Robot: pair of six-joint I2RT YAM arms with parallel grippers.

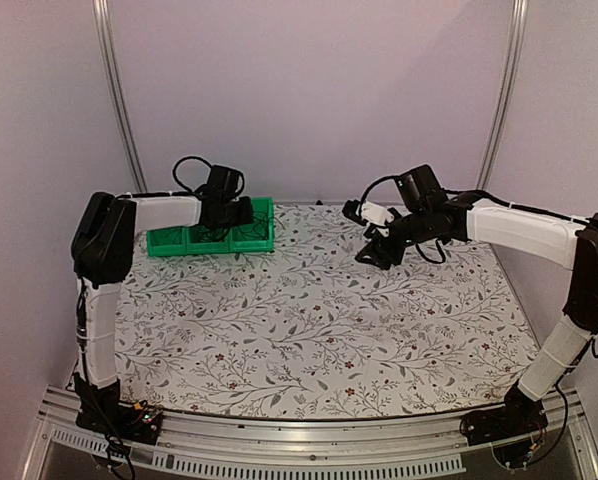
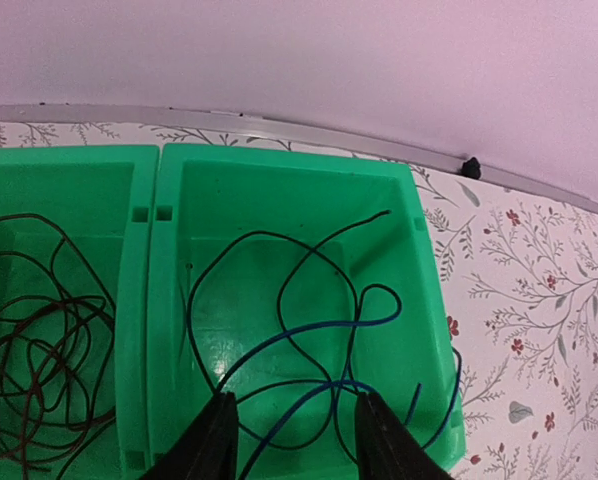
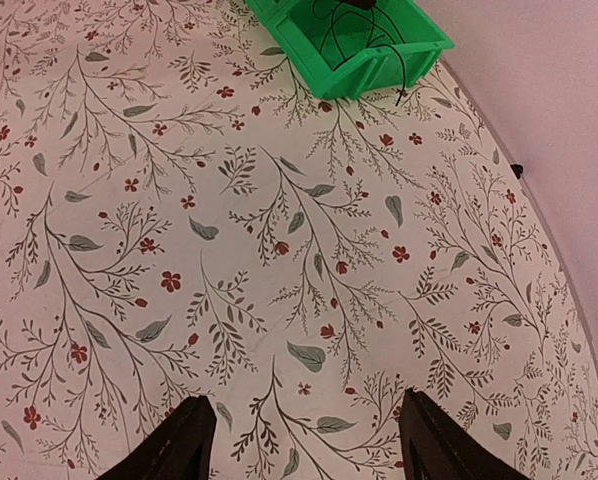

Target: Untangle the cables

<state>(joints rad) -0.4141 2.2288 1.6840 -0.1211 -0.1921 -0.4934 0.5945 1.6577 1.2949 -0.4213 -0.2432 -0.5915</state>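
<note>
The cables are thin wires lying in a green bin (image 1: 169, 241) at the back left. In the left wrist view, a thin black wire (image 2: 297, 262) and a blue wire (image 2: 384, 316) loop loosely in the bin's right compartment (image 2: 279, 158). A denser dark bundle (image 2: 41, 345) fills the compartment to its left. My left gripper (image 2: 297, 442) hovers over the right compartment, open, with wires running beneath the gap between its fingers. My right gripper (image 3: 311, 446) is open and empty above the floral tablecloth, well right of the bin (image 3: 377, 68). It also shows in the top view (image 1: 372, 252).
One wire end (image 3: 401, 88) hangs over the bin's right edge. A metal rail (image 2: 309, 135) and the back wall run just behind the bin. The floral cloth (image 1: 319, 320) covers the table between the arms.
</note>
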